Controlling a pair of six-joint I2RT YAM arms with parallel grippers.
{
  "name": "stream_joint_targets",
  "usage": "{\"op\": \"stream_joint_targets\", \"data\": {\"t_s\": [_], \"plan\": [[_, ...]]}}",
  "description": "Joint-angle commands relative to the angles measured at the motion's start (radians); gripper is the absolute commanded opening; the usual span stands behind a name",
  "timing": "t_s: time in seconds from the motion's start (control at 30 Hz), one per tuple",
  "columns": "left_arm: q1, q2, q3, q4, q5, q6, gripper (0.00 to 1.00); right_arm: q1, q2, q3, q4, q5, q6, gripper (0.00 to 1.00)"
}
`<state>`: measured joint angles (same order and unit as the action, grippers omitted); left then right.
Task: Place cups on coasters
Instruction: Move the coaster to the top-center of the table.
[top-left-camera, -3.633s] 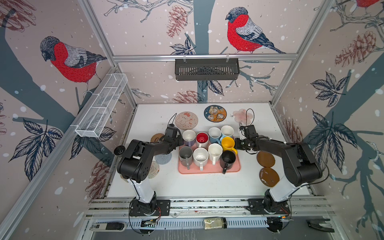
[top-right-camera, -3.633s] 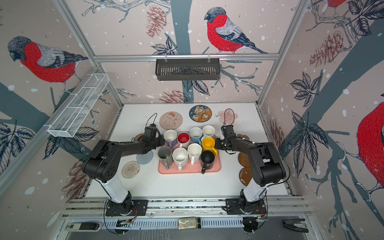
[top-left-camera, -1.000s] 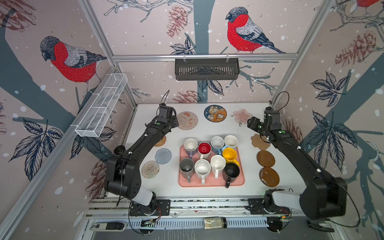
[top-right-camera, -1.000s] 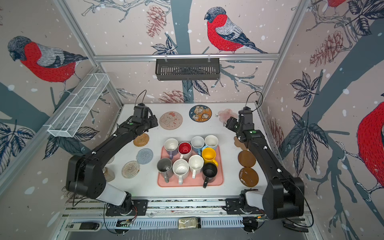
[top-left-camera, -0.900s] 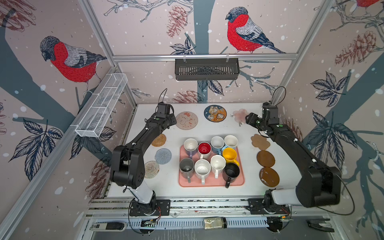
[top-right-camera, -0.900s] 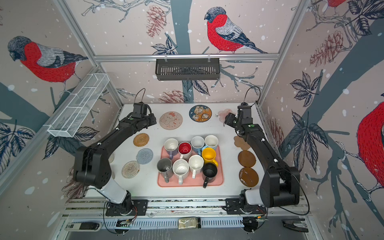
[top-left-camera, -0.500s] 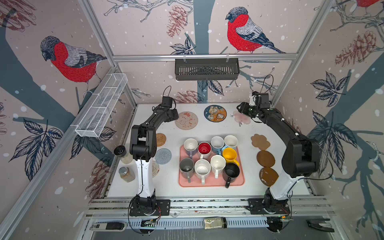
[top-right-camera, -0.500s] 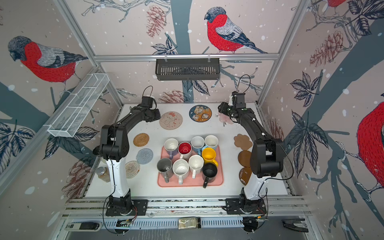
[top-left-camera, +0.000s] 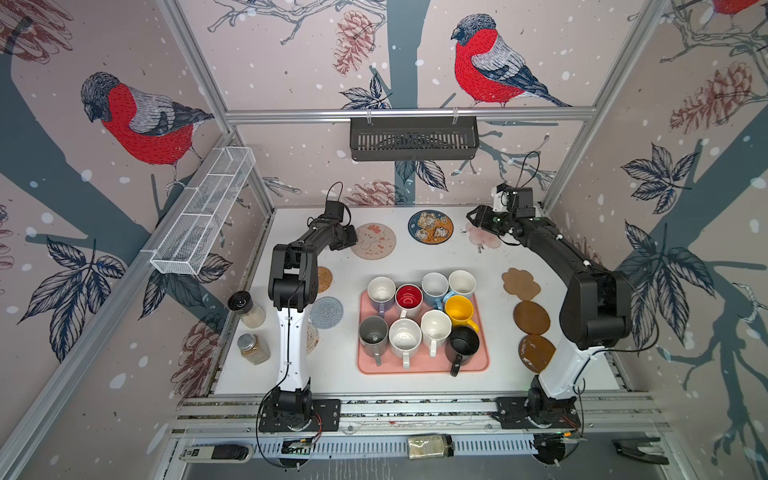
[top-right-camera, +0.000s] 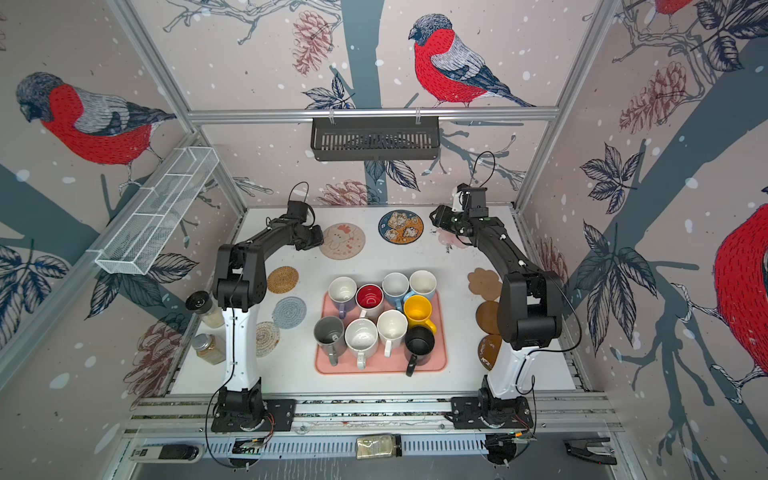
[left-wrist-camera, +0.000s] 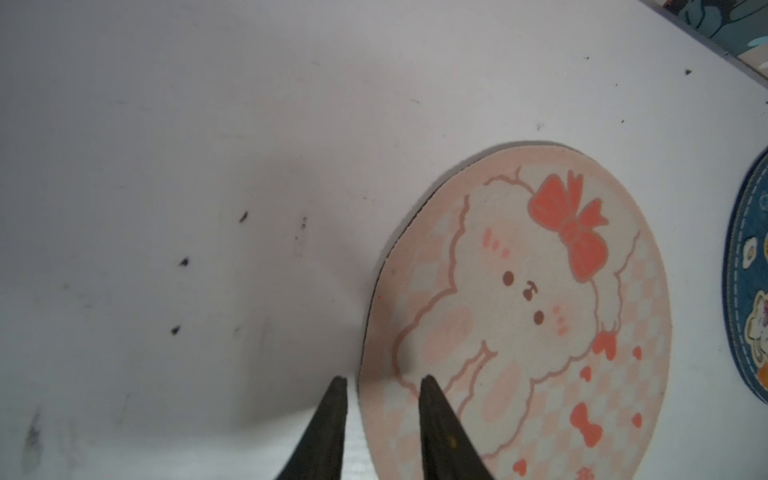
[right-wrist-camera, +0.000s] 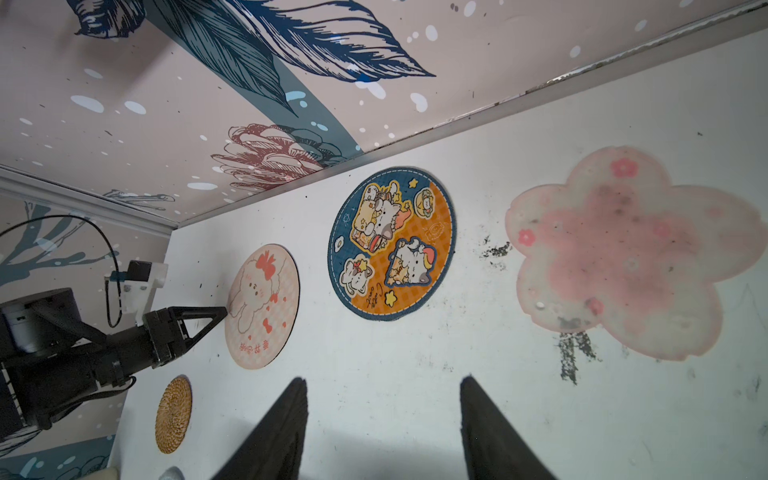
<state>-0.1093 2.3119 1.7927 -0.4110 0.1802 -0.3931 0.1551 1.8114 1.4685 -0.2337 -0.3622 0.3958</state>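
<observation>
Several cups stand packed on the pink tray (top-left-camera: 419, 365), among them a yellow one (top-left-camera: 458, 309), a black one (top-left-camera: 464, 343) and a grey one (top-left-camera: 372, 332). Coasters lie around the tray with nothing on them. My left gripper (top-left-camera: 353, 237) (left-wrist-camera: 383, 380) is low at the beige cartoon coaster (top-left-camera: 374, 241) (left-wrist-camera: 519, 311). Its jaws are narrowly open and straddle the coaster's edge. My right gripper (top-left-camera: 471, 216) (right-wrist-camera: 382, 380) is open over bare table between the blue cartoon coaster (top-left-camera: 431, 225) (right-wrist-camera: 392, 243) and the pink flower coaster (top-left-camera: 484, 239) (right-wrist-camera: 631, 253).
A straw coaster (top-left-camera: 324, 279), a grey one (top-left-camera: 327, 312) and a part-hidden cream one (top-left-camera: 311, 336) lie left of the tray. A tan cloud coaster (top-left-camera: 520, 284) and two brown discs (top-left-camera: 531, 317) lie on the right. Two spice jars (top-left-camera: 247, 309) stand by the left wall.
Both arms have swung away from the tray to the far end of the table. The left gripper reached the beige coaster's edge and opened a little, and the right one went to the flower coaster.
</observation>
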Motion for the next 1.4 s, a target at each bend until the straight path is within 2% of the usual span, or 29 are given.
{"op": "stream_joint_targets", "data": {"t_s": [0.0, 0.17, 0.33, 0.47, 0.77, 1.03, 1.2, 1.23, 1.3, 1.37], "plan": [[0.005, 0.013, -0.002, 0.017, 0.03, 0.004, 0.31, 0.001, -0.003, -0.008, 0.035, -0.015, -0.01, 0.59], [0.008, 0.03, -0.007, 0.023, 0.047, 0.0, 0.27, 0.001, 0.002, -0.014, 0.039, -0.02, -0.01, 0.59], [0.008, 0.037, -0.007, 0.023, 0.05, -0.001, 0.14, 0.001, -0.001, -0.017, 0.036, -0.019, -0.012, 0.59], [0.008, 0.034, -0.002, 0.02, 0.045, 0.003, 0.0, 0.0, -0.007, -0.029, 0.04, -0.018, -0.012, 0.59], [0.013, 0.031, 0.046, -0.012, 0.016, 0.022, 0.0, -0.002, -0.011, -0.035, 0.031, -0.012, -0.022, 0.58], [0.062, 0.019, 0.104, -0.067, -0.044, 0.058, 0.0, 0.0, -0.003, -0.031, 0.021, -0.017, -0.031, 0.58], [0.082, 0.023, 0.109, -0.081, 0.04, 0.069, 0.0, 0.007, 0.007, -0.034, 0.021, -0.02, -0.035, 0.62], [0.082, 0.022, 0.108, -0.092, 0.032, 0.067, 0.08, 0.007, 0.007, -0.034, 0.022, -0.022, -0.037, 0.63], [0.083, 0.011, 0.11, -0.131, -0.029, 0.071, 0.3, 0.013, 0.006, -0.034, 0.019, -0.022, -0.046, 0.63], [0.089, -0.009, 0.113, -0.184, -0.097, 0.077, 0.45, 0.022, 0.008, -0.035, 0.012, -0.018, -0.058, 0.64]]}}
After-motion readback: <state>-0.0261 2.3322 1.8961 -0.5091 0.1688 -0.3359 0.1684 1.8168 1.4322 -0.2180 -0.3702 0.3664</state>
